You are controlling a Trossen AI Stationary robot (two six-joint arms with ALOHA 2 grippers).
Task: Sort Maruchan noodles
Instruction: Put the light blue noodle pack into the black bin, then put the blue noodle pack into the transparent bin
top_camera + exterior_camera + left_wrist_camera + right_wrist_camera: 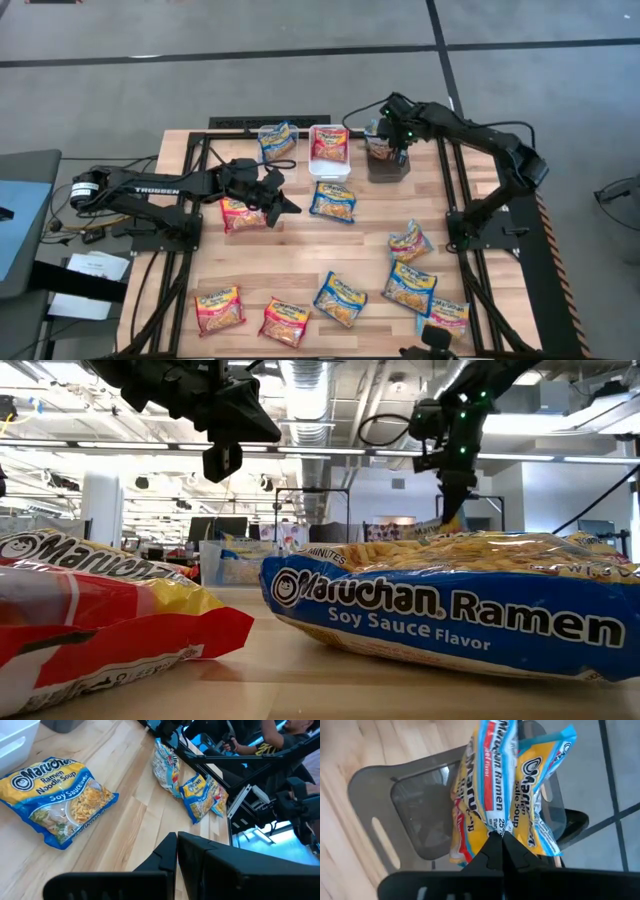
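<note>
Right hand pinched on noodle packet, packet hanging upright directly over grey bin, bin straight below. Left hand closed, empty, above tabletop near red packet.

Red packet, low view, lower left: cut off by left edge.
Blue soy sauce packet: cut off at right edge.
Grey bin, high view: contents partly hidden behind right gripper.
Bottom-edge packet: partly covered.
</note>
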